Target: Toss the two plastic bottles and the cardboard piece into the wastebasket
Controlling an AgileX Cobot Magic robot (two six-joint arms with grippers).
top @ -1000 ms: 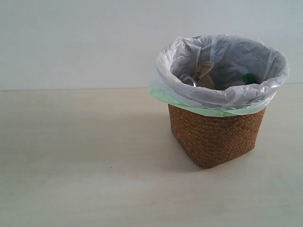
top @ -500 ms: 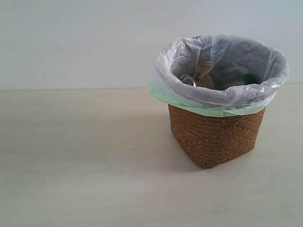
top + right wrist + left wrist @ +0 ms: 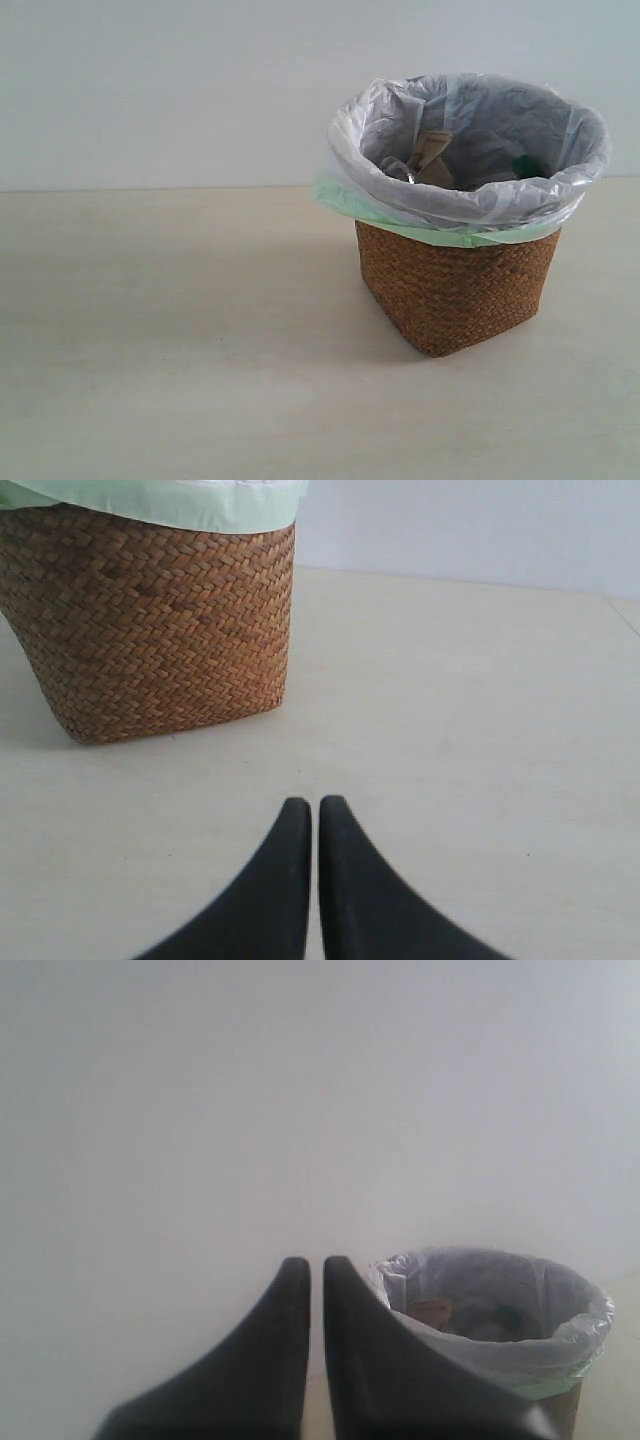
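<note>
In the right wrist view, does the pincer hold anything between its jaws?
No, the right pincer is shut, its jaws nearly touching with nothing between them.

No readable txt, labels or nos. anywhere in view.

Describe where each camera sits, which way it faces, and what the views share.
Exterior view: off the arms, looking down across the table at the wastebasket; no robot parts.
Left wrist view: raised, facing wall and basket opening; shut left gripper shows.
Right wrist view: low, facing the wicker side; shut right gripper shows.
All share the wastebasket.
</note>
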